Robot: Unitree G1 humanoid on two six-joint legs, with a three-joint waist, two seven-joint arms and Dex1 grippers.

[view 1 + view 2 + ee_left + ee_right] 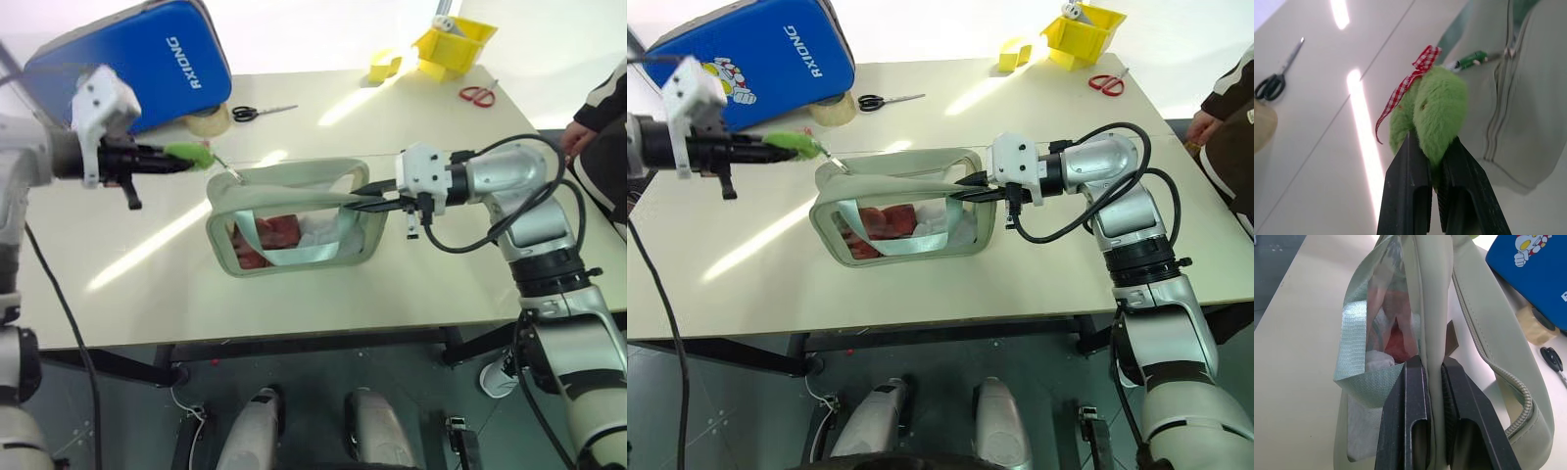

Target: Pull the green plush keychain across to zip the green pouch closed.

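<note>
Green pouch point(294, 227) mid-table point(147, 284), in front of blue case point(137, 59). Left gripper point(186, 155) clamped on green plush keychain point(190, 153) at pouch's left end. Right gripper point(364, 200) pinching pouch's right-end fabric.

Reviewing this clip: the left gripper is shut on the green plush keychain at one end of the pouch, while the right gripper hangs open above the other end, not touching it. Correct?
Not quite. The right gripper is not open or clear: the right wrist view shows it shut on the green pouch at its rim. The rest holds: the left gripper is shut on the green plush keychain.
</note>
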